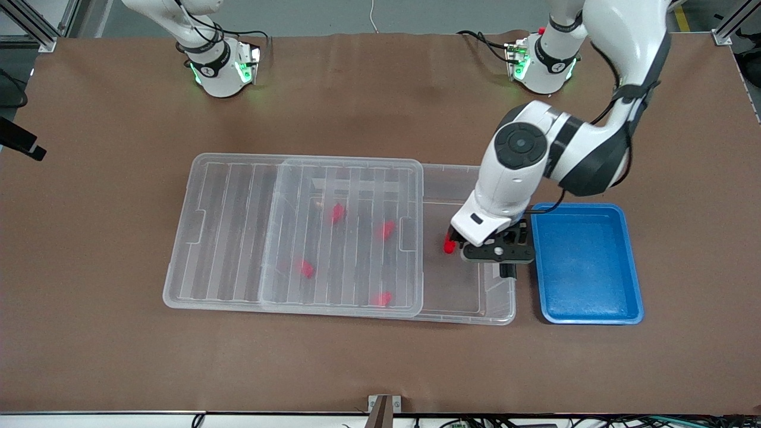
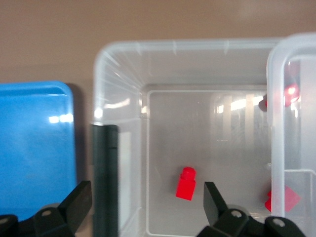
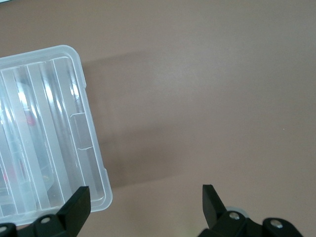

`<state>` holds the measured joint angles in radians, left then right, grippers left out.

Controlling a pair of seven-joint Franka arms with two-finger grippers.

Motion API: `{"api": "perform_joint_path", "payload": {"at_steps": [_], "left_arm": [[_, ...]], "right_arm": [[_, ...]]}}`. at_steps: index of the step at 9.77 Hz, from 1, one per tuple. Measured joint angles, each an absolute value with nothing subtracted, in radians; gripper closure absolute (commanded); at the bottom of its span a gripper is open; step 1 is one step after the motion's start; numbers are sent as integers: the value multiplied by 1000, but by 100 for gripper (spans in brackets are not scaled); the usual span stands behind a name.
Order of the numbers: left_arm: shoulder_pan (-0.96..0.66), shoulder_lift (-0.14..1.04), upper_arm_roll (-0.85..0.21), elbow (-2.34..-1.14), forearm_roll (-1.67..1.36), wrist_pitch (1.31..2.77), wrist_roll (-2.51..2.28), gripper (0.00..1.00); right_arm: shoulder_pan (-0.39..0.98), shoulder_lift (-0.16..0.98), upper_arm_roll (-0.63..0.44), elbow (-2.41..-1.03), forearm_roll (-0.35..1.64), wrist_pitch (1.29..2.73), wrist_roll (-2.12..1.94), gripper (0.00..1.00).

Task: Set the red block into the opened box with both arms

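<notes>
Left end effector (image 1: 475,252) hangs with its fingers spread wide and empty over the uncovered end of the box (image 1: 496,315), beside the blue tray (image 1: 585,264). Right end effector (image 3: 143,205), also wide and empty, waits over bare counter (image 3: 207,89) near a corner of the lid (image 1: 342,232). On the box floor under the left fingers lies the red block (image 2: 186,183). It looks light, stiff and smooth, so I would pinch its wider body, not the stub.
</notes>
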<state>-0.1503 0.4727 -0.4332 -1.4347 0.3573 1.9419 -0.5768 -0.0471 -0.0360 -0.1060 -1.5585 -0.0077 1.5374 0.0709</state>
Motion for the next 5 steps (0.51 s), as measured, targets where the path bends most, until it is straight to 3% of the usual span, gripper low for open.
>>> {"api": "perform_joint_path", "payload": {"at_steps": [5], "left_arm": [[21,405,-434,-1256,191,1696,-437,0]], "right_arm": [[-47,-36,-104,-1560,-7,1539,70,0]]}}
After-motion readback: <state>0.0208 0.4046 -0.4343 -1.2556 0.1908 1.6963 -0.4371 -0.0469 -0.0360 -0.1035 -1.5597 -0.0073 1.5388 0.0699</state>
